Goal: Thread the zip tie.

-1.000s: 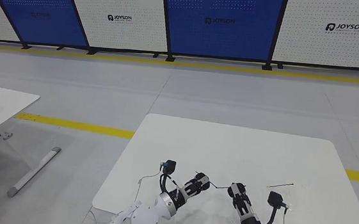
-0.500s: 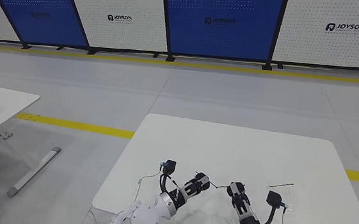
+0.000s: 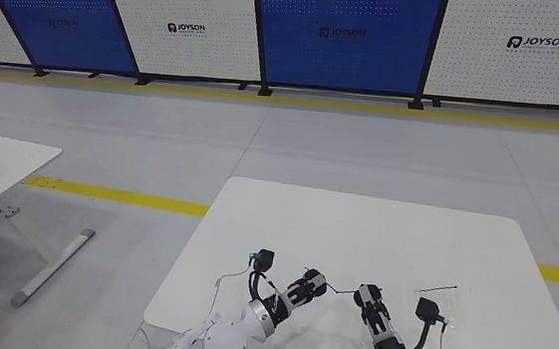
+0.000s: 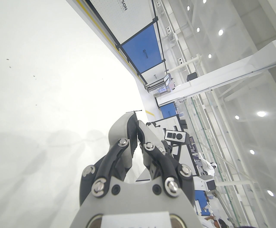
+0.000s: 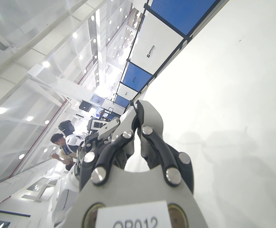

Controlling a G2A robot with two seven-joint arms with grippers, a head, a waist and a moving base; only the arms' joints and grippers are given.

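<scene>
Nothing has visibly shifted: both arms' jaws stay clamped on the black zip tie (image 5: 131,102) over the table (image 3: 355,221).

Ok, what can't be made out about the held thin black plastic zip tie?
Top view: thin black plastic zip tie between the end effectors is too small to show whether it is threaded.
Left wrist view: left end effector covers most of it.
Right wrist view: right end effector covers all but one end.

Stray zip tie (image 3: 437,287) on table (image 3: 355,221)
</scene>
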